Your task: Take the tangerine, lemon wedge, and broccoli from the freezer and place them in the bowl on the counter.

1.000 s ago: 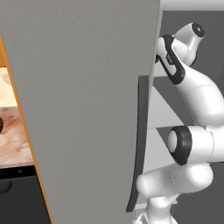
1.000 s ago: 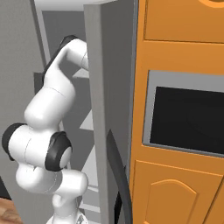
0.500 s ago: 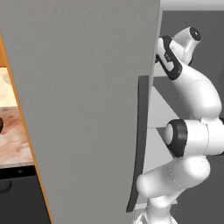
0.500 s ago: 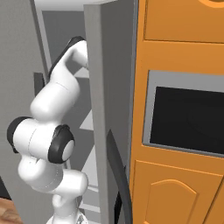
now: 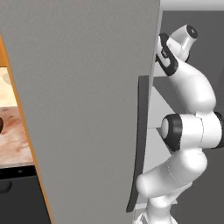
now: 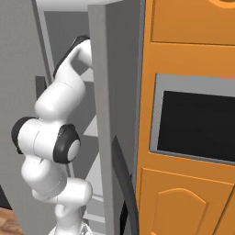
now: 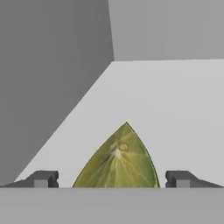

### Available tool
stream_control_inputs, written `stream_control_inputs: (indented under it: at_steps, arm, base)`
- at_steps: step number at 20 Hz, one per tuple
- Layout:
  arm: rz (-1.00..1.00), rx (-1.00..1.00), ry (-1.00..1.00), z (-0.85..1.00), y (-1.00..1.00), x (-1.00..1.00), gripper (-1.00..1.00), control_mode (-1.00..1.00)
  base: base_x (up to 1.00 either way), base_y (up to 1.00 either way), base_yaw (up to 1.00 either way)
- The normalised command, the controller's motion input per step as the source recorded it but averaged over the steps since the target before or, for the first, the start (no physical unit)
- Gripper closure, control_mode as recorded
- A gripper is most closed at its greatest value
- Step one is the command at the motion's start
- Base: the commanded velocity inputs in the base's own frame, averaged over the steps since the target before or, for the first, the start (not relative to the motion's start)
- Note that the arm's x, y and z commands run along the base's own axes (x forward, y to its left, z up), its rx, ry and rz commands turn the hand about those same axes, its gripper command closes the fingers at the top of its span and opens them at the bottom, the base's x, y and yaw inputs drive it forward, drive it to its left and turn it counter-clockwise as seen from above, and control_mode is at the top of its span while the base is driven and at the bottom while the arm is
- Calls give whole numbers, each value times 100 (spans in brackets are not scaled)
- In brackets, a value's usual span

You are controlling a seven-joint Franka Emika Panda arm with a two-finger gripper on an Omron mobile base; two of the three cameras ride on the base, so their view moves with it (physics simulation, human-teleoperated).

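Tool (image 7: 112, 179): jaws spread wide, gripping nothing, tips either side of the fruit to close on it.
Lemon wedge (image 7: 118, 159): on the freezer (image 5: 87, 100) shelf, at six o'clock in the hand view, between the tips.

One lemon wedge (image 7: 119, 159) — one freezer (image 5: 87, 109) — one arm (image 5: 188, 131).

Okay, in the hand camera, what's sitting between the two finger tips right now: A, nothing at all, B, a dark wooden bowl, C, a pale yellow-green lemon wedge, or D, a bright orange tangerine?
C: the lemon wedge lies on the pale freezer shelf, between the tips of the open hand, neither tip touching it.
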Motion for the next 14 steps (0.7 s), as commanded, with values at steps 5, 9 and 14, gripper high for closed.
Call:
stream_control_inputs:
  at_steps: [5,9,14]
  arm:
    - [0,0,1,-27,0,5,100,-100]
    - [0,0,1,-50,0,0,100,-100]
    - [0,0,-6,-26,0,-22,100,-100]
  base:
    - [0,0,0]
    - [0,0,0]
    - [0,0,0]
